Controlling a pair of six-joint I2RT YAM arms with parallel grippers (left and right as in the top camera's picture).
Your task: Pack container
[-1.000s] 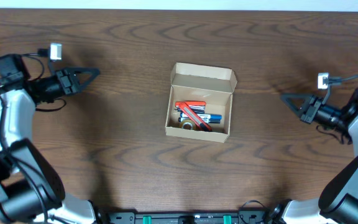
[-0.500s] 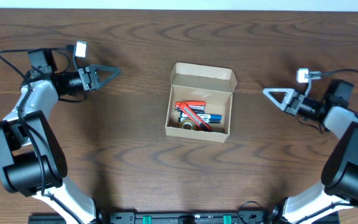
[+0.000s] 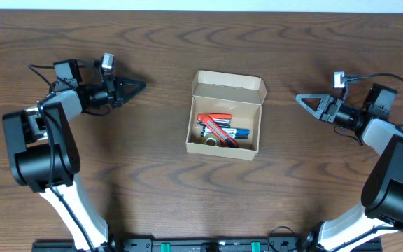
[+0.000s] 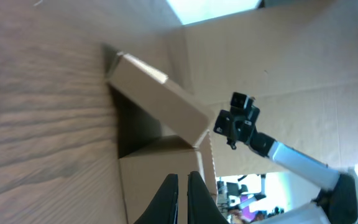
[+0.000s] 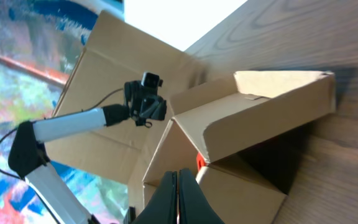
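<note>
On both sides of the open cardboard box (image 3: pixel 227 89) (pens (image 3: pixel 219 130) inside), the left gripper (image 3: pixel 140 86) and the right gripper (image 3: pixel 299 99) point inward, fingers together.

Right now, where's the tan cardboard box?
Overhead view: the small tan cardboard box sits open, centred on the dark wooden table, between the left hand and right hand, touching neither.

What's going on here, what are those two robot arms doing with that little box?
A small cardboard box sits open in the middle of the table, with pens and a few other small items already inside. The left gripper and the right gripper point at it from opposite sides, both shut and empty, and neither touches it. The lid flap stands up, so the box is not yet closed.
</note>
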